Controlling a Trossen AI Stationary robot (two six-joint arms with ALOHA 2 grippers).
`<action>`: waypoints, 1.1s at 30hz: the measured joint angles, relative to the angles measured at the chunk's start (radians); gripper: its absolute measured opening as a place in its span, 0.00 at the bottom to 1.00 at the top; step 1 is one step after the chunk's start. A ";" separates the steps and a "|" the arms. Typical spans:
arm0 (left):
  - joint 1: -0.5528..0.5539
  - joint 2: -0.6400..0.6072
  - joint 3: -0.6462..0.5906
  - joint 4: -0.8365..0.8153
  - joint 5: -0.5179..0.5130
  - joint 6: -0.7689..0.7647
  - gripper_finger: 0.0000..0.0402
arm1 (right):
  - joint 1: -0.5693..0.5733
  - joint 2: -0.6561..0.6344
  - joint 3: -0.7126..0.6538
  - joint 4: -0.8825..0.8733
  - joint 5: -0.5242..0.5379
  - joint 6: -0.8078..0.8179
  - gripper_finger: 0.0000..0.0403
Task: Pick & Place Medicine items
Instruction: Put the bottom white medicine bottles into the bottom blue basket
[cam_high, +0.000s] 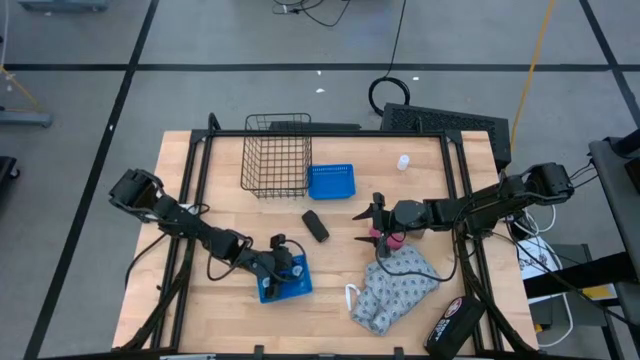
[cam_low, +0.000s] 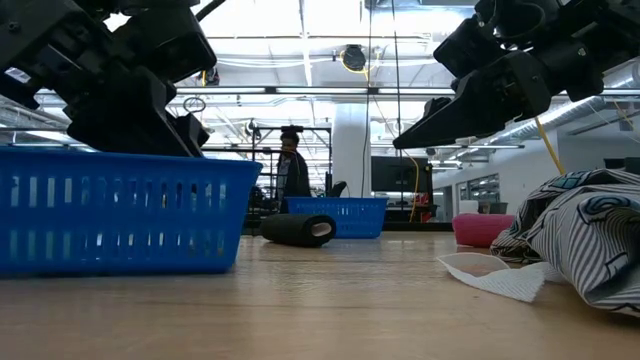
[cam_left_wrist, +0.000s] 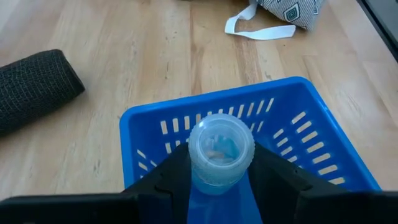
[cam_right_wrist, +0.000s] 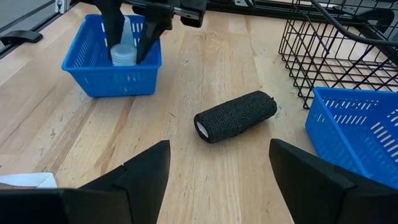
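Note:
One small white round medicine bottle (cam_left_wrist: 221, 146) sits between the fingers of my left gripper (cam_left_wrist: 221, 165), inside the near blue tray (cam_left_wrist: 311, 130). The high view shows this gripper (cam_high: 283, 268) over that tray (cam_high: 298, 288). The right wrist view shows the same bottle (cam_right_wrist: 123, 55) in the tray. A second white bottle (cam_high: 403, 162) stands on the table near the far edge. I see no third bottle. My right gripper (cam_high: 373, 225) hangs open above the table, beside a pink block (cam_high: 392, 241). My left gripper pinches the bottle by its round side wall (cam_left_wrist: 198, 163), one finger (cam_left_wrist: 174, 171) on each side. The fingers slant down into the tray from above. The bottle stands roughly upright between them. The tray wall hides whether its base touches the tray floor.
A black roll (cam_high: 316, 226) lies in the middle of the table. A wire basket (cam_high: 277, 155) and a second blue tray (cam_high: 331, 181) stand at the far side. A patterned cloth pouch (cam_high: 395, 290) and a dark object (cam_high: 455, 320) lie toward the near right.

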 joint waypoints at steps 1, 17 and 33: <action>0.000 0.000 0.000 0.000 0.000 -0.010 0.36 | 0.000 0.000 0.000 0.000 0.000 0.000 0.66; 0.000 0.002 -0.001 -0.003 0.001 -0.035 0.52 | 0.000 0.000 0.000 0.000 0.000 0.000 0.66; 0.000 0.002 -0.001 0.002 0.001 -0.045 0.52 | 0.000 0.000 0.000 0.000 -0.001 0.000 0.66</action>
